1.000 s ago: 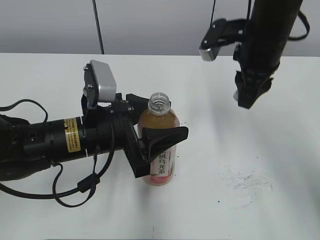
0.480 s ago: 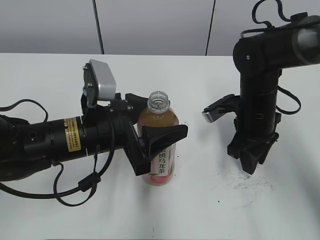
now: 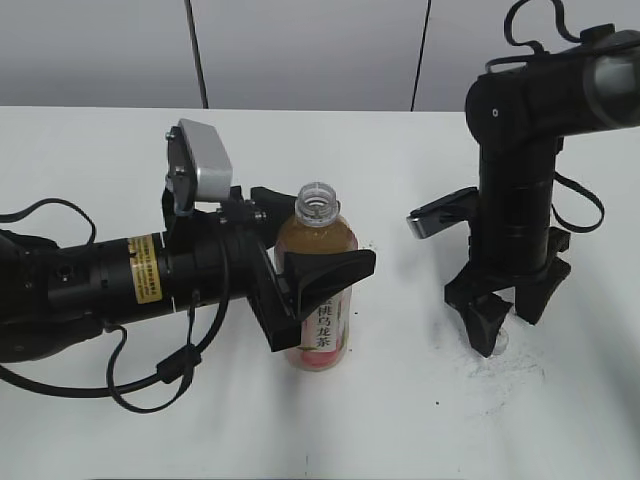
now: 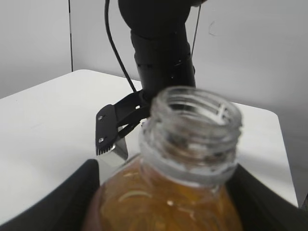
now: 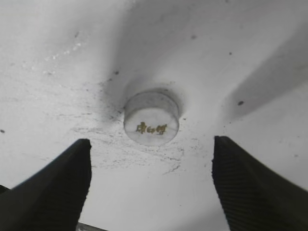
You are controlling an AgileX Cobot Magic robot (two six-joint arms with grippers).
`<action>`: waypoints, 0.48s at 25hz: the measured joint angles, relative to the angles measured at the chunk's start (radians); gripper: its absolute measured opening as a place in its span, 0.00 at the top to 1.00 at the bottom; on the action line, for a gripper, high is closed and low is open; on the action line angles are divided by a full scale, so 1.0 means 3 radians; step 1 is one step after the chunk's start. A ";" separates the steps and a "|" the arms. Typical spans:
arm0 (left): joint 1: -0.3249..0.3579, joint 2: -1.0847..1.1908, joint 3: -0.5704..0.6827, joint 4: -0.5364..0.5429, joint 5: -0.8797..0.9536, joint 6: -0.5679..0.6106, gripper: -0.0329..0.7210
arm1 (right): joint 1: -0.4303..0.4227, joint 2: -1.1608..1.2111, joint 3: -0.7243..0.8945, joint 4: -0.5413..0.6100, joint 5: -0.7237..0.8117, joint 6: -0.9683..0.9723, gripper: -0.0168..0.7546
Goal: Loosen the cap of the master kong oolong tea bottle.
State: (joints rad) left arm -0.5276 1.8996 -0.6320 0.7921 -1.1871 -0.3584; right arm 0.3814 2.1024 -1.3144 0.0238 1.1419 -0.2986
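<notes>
Compared with half a second earlier, the right tool now has its two fingers spread wide apart; before, they were together and pointed down at the counter. One second ago this arm hung high above the far right of the counter, so it has descended since then. The left arm and the bottle have not shifted across the three exterior pictures.

The cap lies flat on the counter, top face up with a small yellowish mark, between the spread fingers of the right tool and touching neither. In the exterior view only a pale sliver of it shows at the tool's base, at about 3 o'clock from the bottle and well apart from it.

The master kong oolong tea bottle stands upright near the counter's centre with its neck open; the left wrist view shows the bare threaded rim. The left tool is clamped on the bottle's shoulder, one finger in front, the other behind.

Dark scuff marks stain the counter around the cap. The left arm lies low across the counter from 9 o'clock, with a cable looping in front of it.
</notes>
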 joint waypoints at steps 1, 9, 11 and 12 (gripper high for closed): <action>0.0000 0.0000 0.0000 0.0000 0.0000 0.0000 0.36 | 0.0000 0.0000 -0.0024 -0.0003 0.0032 0.0038 0.22; 0.0000 0.0000 0.0000 -0.0003 0.0058 0.0022 0.27 | 0.0000 0.0000 -0.0311 -0.0015 0.0215 0.0183 0.24; 0.0000 0.0000 0.0000 -0.0003 0.0061 0.0023 0.24 | 0.0000 0.0000 -0.0367 -0.0015 0.0219 0.0211 0.24; 0.0000 0.0000 0.0000 -0.0003 0.0064 0.0023 0.23 | 0.0000 0.0000 -0.0392 -0.0015 0.0224 0.0225 0.24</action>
State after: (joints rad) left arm -0.5276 1.8996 -0.6320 0.7912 -1.1678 -0.3515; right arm 0.3814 2.1024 -1.4319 0.0194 1.2092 -0.2309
